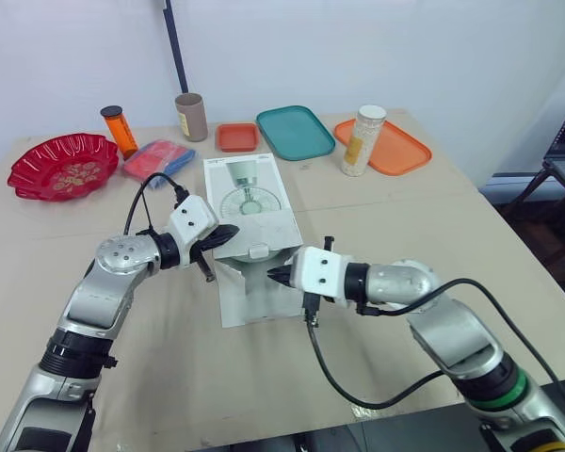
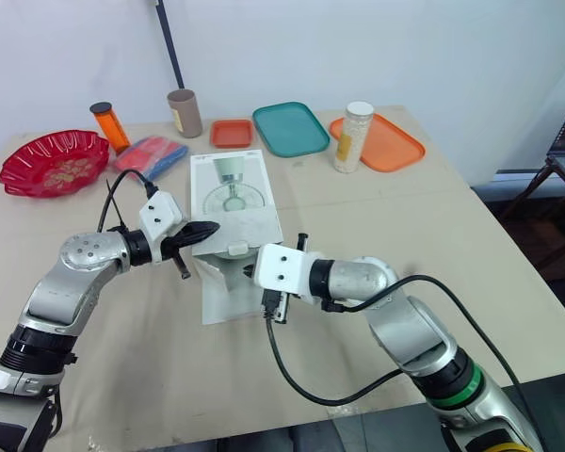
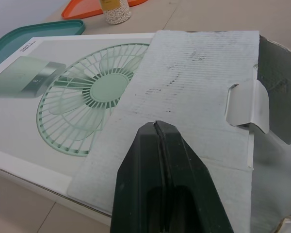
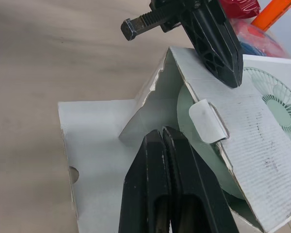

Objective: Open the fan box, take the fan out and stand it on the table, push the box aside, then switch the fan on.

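Left eye view: box (image 1: 250, 202) lies on the surface, left gripper (image 1: 230, 233) and right gripper (image 1: 273, 275) at its opened near end, jaws pressed together; left wrist view: pin the flap (image 3: 194, 82) back; right wrist view: spread right jaws, then reach the fan (image 4: 206, 158) inside.

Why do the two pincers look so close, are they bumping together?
Apart. In the left eye view, a stretch of white box lies between the left pincer and the right pincer.
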Motion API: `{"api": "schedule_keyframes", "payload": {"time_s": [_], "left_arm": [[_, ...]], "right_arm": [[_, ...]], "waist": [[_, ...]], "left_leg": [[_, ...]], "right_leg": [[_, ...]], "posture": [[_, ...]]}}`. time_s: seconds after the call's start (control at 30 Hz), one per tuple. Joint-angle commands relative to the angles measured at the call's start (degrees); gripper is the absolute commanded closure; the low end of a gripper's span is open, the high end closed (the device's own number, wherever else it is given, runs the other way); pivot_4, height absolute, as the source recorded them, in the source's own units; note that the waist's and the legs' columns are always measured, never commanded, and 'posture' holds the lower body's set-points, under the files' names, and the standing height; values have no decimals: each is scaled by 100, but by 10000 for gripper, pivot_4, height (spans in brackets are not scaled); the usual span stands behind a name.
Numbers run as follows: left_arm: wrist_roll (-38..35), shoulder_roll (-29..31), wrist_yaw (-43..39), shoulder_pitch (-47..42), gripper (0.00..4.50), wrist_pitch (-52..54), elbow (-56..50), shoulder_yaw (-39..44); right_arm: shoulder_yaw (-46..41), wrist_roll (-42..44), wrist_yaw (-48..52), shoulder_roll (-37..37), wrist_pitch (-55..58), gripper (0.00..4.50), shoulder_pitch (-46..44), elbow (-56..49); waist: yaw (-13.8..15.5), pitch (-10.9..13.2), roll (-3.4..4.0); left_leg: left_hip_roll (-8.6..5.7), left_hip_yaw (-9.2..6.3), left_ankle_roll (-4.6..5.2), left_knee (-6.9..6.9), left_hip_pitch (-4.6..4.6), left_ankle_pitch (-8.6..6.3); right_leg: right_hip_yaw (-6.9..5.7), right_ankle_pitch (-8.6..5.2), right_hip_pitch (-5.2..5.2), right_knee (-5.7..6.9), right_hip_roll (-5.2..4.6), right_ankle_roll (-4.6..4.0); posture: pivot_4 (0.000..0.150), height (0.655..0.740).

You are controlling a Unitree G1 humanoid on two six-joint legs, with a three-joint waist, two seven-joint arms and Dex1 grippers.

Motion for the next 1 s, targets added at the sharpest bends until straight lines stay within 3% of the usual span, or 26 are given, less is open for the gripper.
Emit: {"api": "schedule_keyframes", "payload": {"time_s": [0.03,0.2,0.47,1.0], "left_arm": [[-45,-12,-125,95,45000,80,-76,-94],[-53,-24,-156,87,45000,90,-72,-118],[-59,-63,-155,96,45000,81,-80,-115],[-8,-263,-162,-22,45000,-49,98,-127]], "right_arm": [[340,-823,-145,-86,-323,44664,-296,-193],[699,-1758,-149,-154,-825,44664,-550,116],[774,-2481,-17,-152,-1099,44664,-502,381],[-145,-2705,627,-1105,-1421,44664,188,-133]], "waist": [[-1,0,0],[-1,-1,-1],[-1,-1,-1],[28,-6,-7]], "left_leg": [[0,0,0,0,0,0],[-1,0,-2,0,1,1],[-1,1,-2,0,0,1],[-3,1,-1,3,7,1]], "right_leg": [[0,0,0,0,0,0],[-1,0,1,-1,0,0],[0,0,1,0,-1,0],[1,0,11,-1,-1,1]], "posture": [[1500,7400],[1500,7400],[1500,7400],[1500,7400]]}}
